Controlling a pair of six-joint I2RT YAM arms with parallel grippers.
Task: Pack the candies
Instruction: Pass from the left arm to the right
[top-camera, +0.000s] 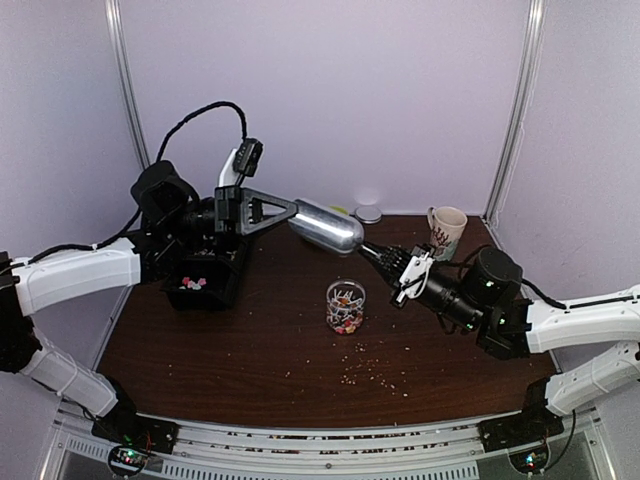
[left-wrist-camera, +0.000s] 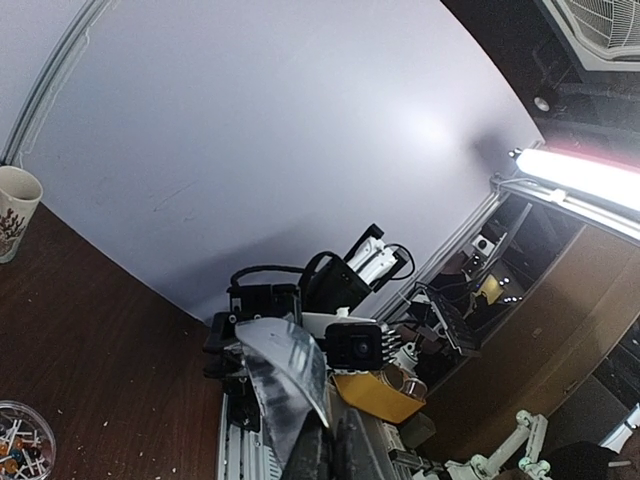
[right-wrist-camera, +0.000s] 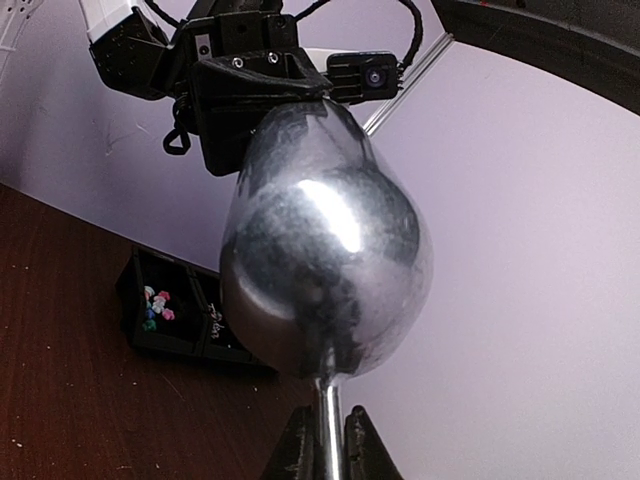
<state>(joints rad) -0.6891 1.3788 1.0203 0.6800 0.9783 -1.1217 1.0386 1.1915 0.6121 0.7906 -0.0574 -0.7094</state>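
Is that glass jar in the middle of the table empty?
No, the glass jar has a heap of colourful push pins lying in its lower part.

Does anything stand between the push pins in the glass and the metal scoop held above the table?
Nothing visible does: only air lies between the push pins in the glass and the metal scoop. Both the left gripper and right gripper are shut on it.

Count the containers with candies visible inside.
1. A clear glass at mid-table holds push pins; a black box at the left holds candies. The raised metal scoop may hide others.
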